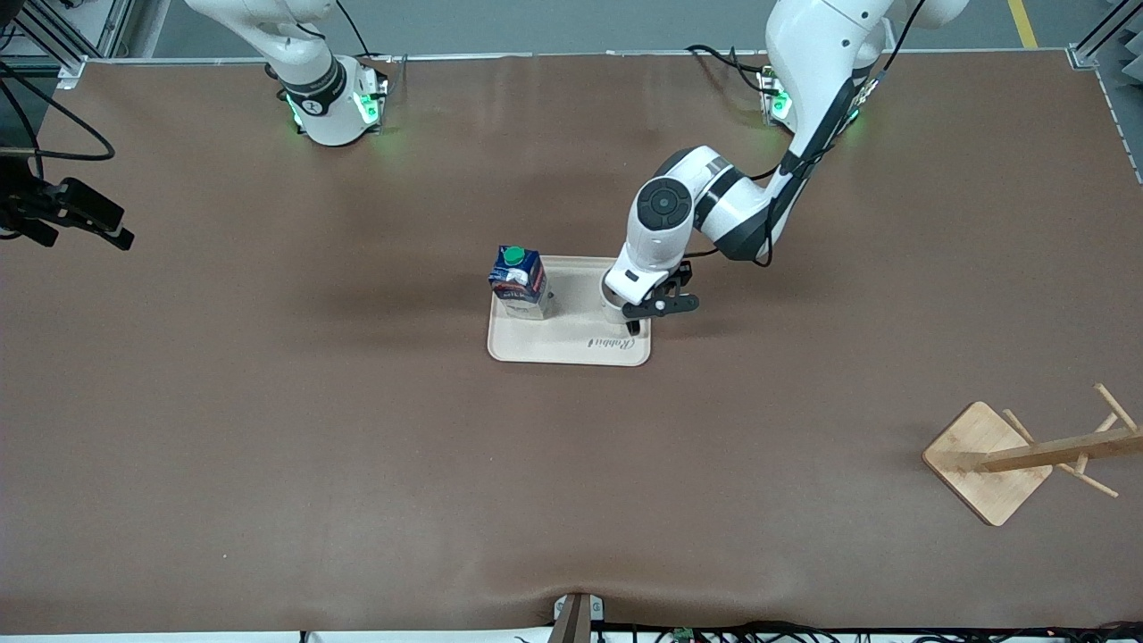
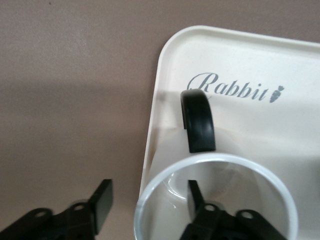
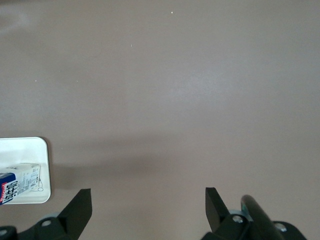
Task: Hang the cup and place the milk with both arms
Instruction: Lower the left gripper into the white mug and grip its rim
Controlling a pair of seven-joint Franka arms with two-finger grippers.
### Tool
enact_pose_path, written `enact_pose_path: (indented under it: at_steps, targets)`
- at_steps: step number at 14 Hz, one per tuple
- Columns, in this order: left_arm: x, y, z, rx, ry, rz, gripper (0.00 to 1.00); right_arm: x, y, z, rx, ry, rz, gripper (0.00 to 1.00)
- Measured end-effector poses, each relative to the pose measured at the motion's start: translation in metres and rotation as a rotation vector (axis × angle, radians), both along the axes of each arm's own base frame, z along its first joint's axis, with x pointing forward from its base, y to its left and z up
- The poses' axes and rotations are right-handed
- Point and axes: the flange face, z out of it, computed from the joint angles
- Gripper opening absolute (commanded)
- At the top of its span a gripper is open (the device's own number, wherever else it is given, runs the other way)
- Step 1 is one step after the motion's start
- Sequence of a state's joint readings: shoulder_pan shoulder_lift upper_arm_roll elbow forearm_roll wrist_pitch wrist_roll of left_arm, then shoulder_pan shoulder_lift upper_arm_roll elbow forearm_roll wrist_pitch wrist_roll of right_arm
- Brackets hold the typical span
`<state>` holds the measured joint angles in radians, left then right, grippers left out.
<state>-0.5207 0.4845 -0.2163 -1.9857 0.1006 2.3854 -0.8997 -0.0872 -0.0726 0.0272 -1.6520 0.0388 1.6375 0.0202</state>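
Your left hand point(image 1: 636, 314) is down at the cup point(image 2: 215, 200) on the tray point(image 1: 571, 344), fingers wide, one finger point(image 2: 196, 200) inside the rim and the other point(image 2: 102, 200) outside the wall. The cup stands upright, mouth up, at the tray's end toward the left arm; its black handle point(image 2: 198, 122) points toward 6 o'clock in the front view. The milk point(image 1: 519, 281) stands upright, long axis vertical, green cap on top, at the tray's 10 o'clock corner. Your right hand point(image 3: 147, 207) waits wide open above bare bench point(image 3: 175, 90).

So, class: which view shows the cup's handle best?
The left wrist view: the black handle shows large, above the cup's rim, on the tray. In the front view the handle shows small, just below the left gripper; the right wrist view lacks it.
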Motion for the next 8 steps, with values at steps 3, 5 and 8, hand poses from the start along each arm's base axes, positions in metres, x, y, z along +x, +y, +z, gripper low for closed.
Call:
enact_pose_path:
  at_steps: [3,5,8]
  targets:
    - [0.003,0.001,0.000,-0.004,-0.005,0.017,0.00,0.000,0.000,-0.001,0.000,0.002,0.000,1.00]
    - [0.008,0.001,0.004,-0.013,-0.016,0.024,0.00,0.000,0.000,-0.001,0.000,0.003,0.000,1.00]
    - [0.020,-0.004,0.019,-0.034,-0.044,0.032,0.00,0.002,0.000,-0.004,0.000,0.008,0.000,1.00]
